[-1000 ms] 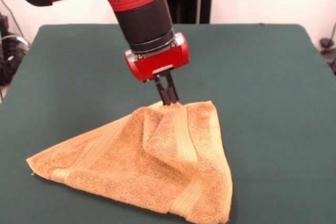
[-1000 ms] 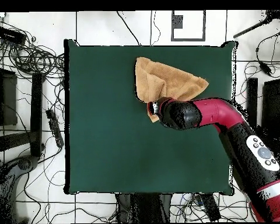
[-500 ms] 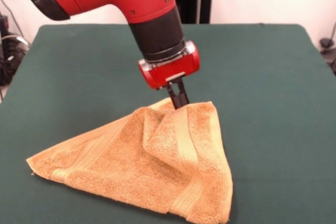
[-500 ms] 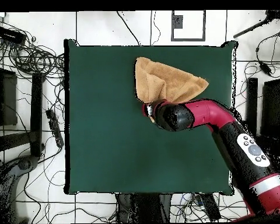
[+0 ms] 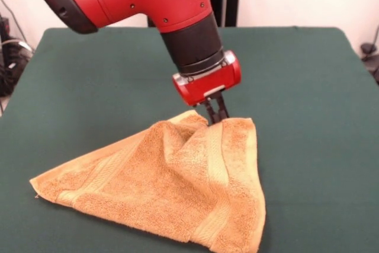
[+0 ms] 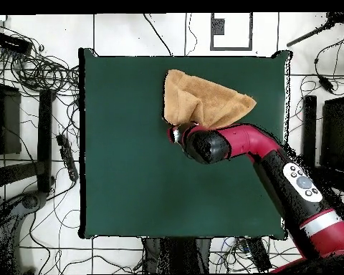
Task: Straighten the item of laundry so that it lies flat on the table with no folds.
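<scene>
Orange-tan terry towel (image 5: 172, 188) lies folded into a triangle on the green table (image 5: 308, 99), its peak pinched in your pincer (image 5: 217, 115). Draw that corner outward, low and slowly, so the fold opens without dragging.

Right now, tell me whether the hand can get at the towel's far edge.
Probably yes: the hand is already at the far edge of the towel, apparently pinching it, with nothing between them on the table.

Bare desk (image 5: 89, 81) lies open on every side of the crumpled towel (image 5: 172, 188), the only obstacle, with the tool (image 5: 217, 117) at its raised far peak.
</scene>
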